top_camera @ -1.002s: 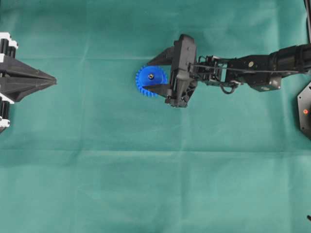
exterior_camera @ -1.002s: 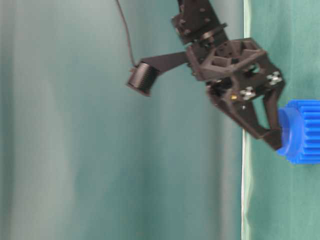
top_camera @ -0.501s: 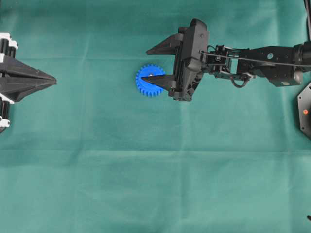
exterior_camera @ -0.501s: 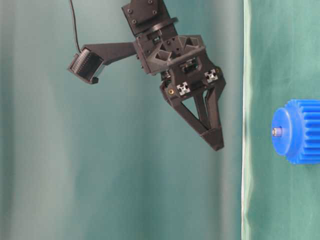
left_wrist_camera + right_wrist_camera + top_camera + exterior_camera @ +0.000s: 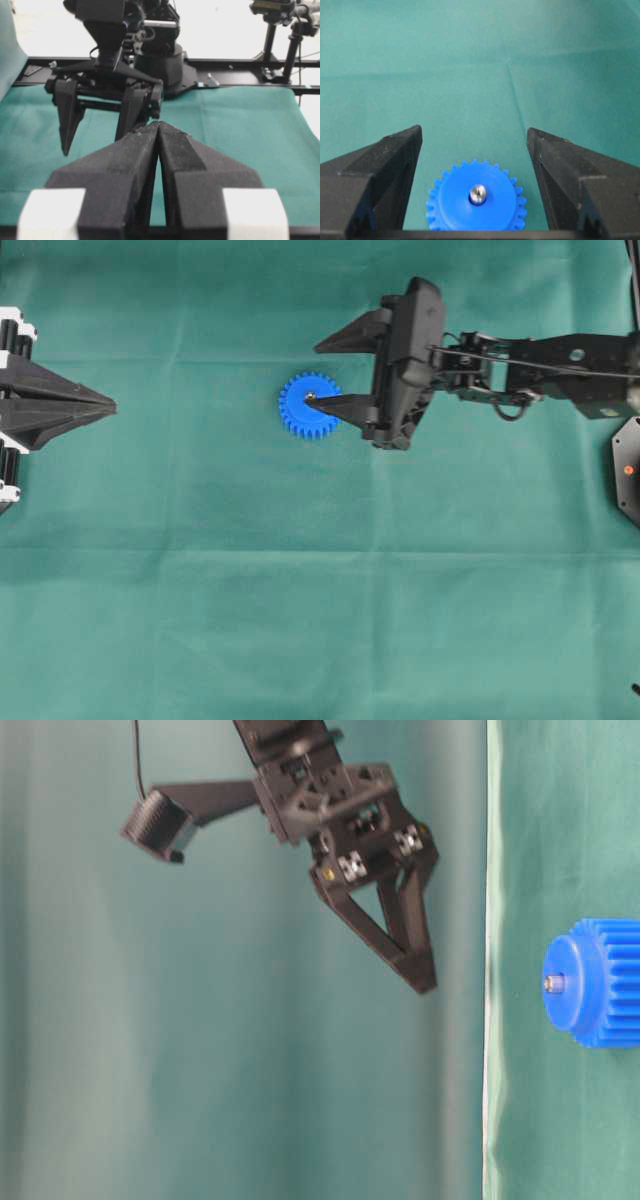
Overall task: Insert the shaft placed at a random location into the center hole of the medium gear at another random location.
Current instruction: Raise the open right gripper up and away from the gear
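The blue medium gear (image 5: 300, 415) lies flat on the green cloth. The silvery shaft (image 5: 478, 194) stands upright in its center hole (image 5: 471, 201), its rounded tip poking above the hub (image 5: 552, 983). My right gripper (image 5: 312, 374) hangs open above the gear (image 5: 600, 982), well clear of it and holding nothing; in its own view the gear (image 5: 455, 212) sits between and below the spread fingers (image 5: 395, 155). My left gripper (image 5: 110, 408) rests at the left edge, shut and empty, its tips (image 5: 158, 126) pressed together, pointing at the right gripper (image 5: 94, 145).
Green cloth (image 5: 320, 590) covers the table, with creases across it. A black base plate (image 5: 628, 468) with a red light sits at the right edge. Beyond the cloth's far end stand the right arm's base (image 5: 165, 60) and camera stands (image 5: 280, 30).
My right gripper, which straddled the gear hub a second ago, has lifted off and drawn back to the right, still open. The shaft stays in the gear. The left arm is still.
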